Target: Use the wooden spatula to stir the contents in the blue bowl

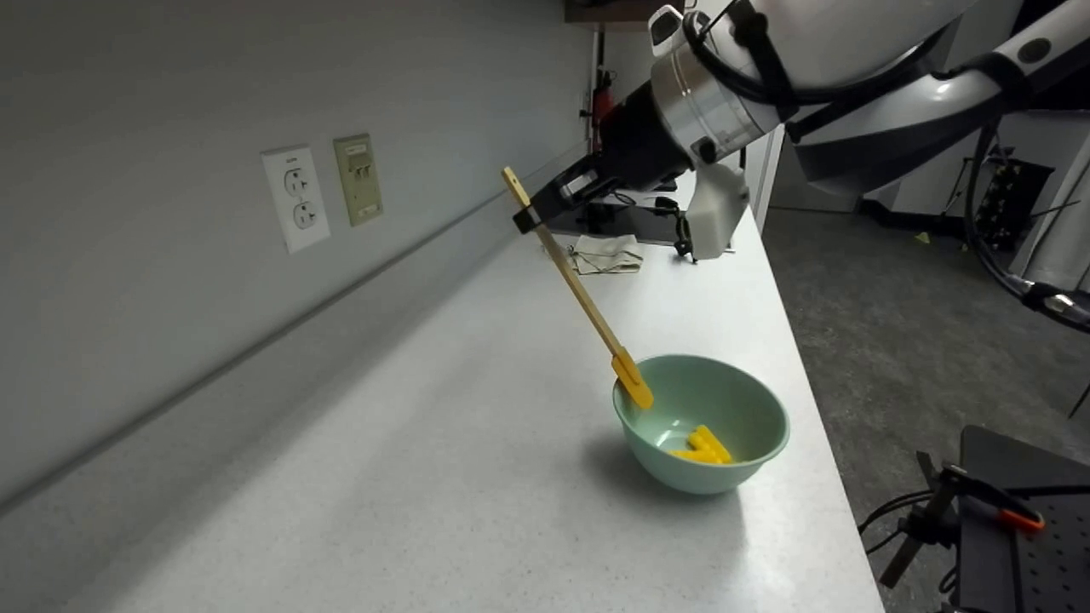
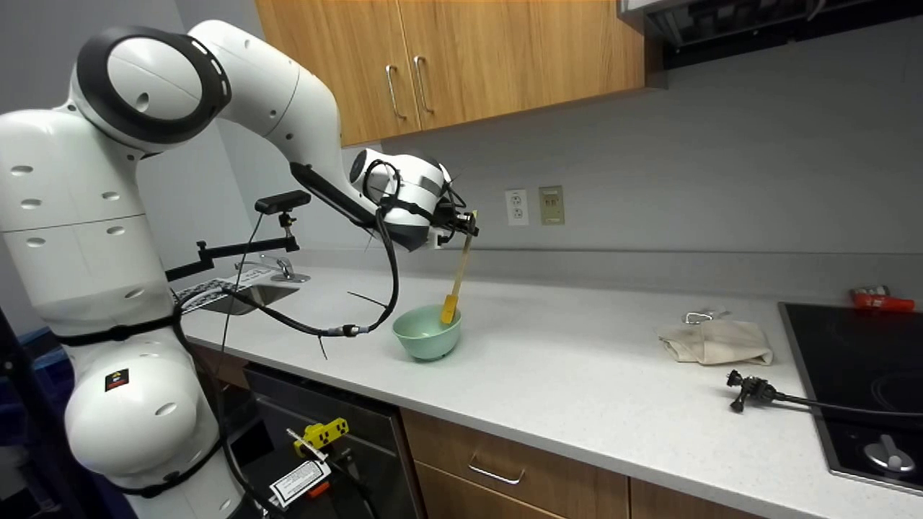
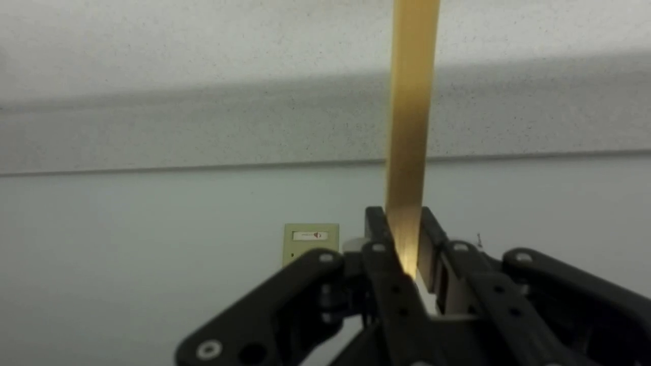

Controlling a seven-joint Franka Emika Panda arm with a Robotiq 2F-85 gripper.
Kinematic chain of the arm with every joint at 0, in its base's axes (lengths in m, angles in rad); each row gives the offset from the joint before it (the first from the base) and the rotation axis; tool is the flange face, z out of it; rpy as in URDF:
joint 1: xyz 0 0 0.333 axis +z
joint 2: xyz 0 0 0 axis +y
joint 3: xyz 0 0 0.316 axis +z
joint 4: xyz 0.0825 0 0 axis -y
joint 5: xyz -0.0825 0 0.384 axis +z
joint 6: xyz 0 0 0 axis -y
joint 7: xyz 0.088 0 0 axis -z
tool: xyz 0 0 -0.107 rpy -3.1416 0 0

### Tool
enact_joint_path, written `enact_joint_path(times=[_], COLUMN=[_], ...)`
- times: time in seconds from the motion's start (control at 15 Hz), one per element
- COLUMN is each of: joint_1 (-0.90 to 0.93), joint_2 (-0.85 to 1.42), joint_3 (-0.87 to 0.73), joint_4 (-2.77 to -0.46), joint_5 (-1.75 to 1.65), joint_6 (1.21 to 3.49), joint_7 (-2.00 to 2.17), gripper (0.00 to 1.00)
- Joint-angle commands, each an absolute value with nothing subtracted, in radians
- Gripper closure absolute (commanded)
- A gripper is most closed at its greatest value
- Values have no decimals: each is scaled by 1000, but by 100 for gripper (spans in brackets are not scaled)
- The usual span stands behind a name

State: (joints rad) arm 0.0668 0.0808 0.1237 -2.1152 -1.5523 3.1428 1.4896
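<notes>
Grey wall, white counter under green bowl

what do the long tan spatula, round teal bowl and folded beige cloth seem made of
Long tan spatula: handle likely matte wood, by its straw tone; smooth, evenly coloured yellow blade perhaps silicone or plastic.
Round teal bowl: probably glossy plastic, smooth with a highlight inside; glazed ceramic possible.
Folded beige cloth: dull, softly creased, so likely cotton or linen.
</notes>
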Motion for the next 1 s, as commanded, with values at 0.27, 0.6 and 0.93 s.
enact_joint_path(times=[0.27, 0.6, 0.93], joint_1=[69, 61, 59], joint_2=[96, 108, 108], joint_3=[133, 138, 155], joint_4=[-2183, -2242, -2303], joint_5=[-1516, -1426, -1283], joint_6=[3149, 3185, 3166], joint_7=[1495, 1421, 1288], gripper=[96, 96, 96])
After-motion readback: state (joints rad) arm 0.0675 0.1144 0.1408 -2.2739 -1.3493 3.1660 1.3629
